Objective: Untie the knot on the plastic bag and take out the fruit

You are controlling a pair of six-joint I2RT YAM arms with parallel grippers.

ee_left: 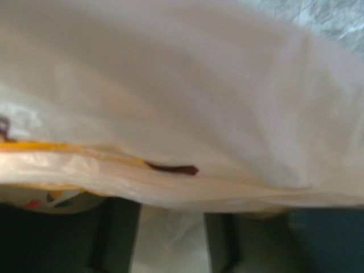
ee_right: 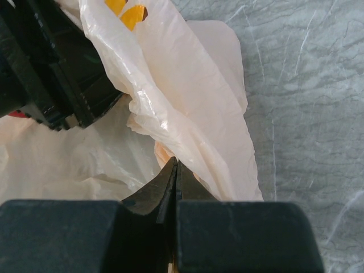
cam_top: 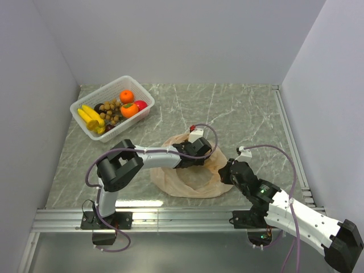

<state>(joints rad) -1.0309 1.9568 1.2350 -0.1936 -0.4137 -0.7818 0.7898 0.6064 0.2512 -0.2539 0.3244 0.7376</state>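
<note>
While the left arm folds at the elbow and reaches right across the worktop (cam_top: 250,119), its claw (cam_top: 189,158) sits low on the plastic bag (cam_top: 187,183), fingers (ee_left: 114,242) partly apart with loose plastic between them. The right arm (cam_top: 284,210) comes in from the near right corner. Its claw (ee_right: 175,165) is closed tight at the bag's right edge, nipping a thin fold of plastic. The fruit (cam_top: 114,111) lies in the basket (cam_top: 141,89) by the far left wall, with open worktop behind and right of the bag.

Thin, glossy, crinkled plastic bag (ee_right: 187,96)
</note>
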